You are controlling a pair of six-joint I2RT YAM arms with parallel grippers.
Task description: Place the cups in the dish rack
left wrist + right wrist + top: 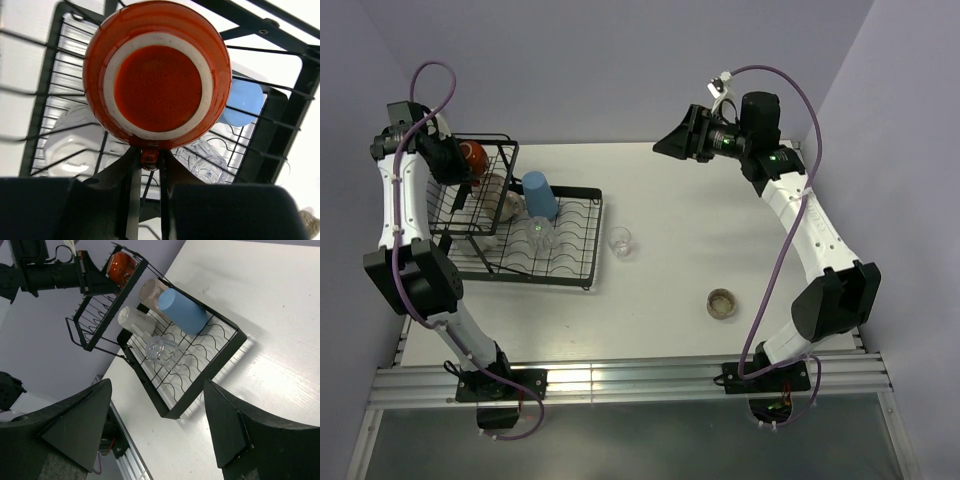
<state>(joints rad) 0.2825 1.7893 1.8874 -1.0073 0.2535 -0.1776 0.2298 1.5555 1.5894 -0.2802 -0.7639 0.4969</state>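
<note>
Orange cup [157, 82] hangs by its handle, pinched in the left claw [150, 165], over the rack [596, 240]. Right claw [157, 420] gapes wide, empty; glass [620, 241] and low cup [721, 302] stand on the table [680, 210] well apart from it.

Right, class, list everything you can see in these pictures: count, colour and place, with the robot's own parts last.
dish rack: one, black wire, table's left side
blue tumbler: one, blue, on the rack's tray
pinkish mug: one, pinkish, in the rack beside the tumbler
cream mug: one, cream, in the rack near its basket section
first clear glass: one, clear, on the rack's tray
second clear glass: one, clear, on the table beside the rack
low cup: one, brownish, on the table right of centre
orange cup: one, orange, held at the rack's basket end
table: one, white
left gripper: one, black, shut on the orange cup
right gripper: one, black, open, empty, above the table
</note>
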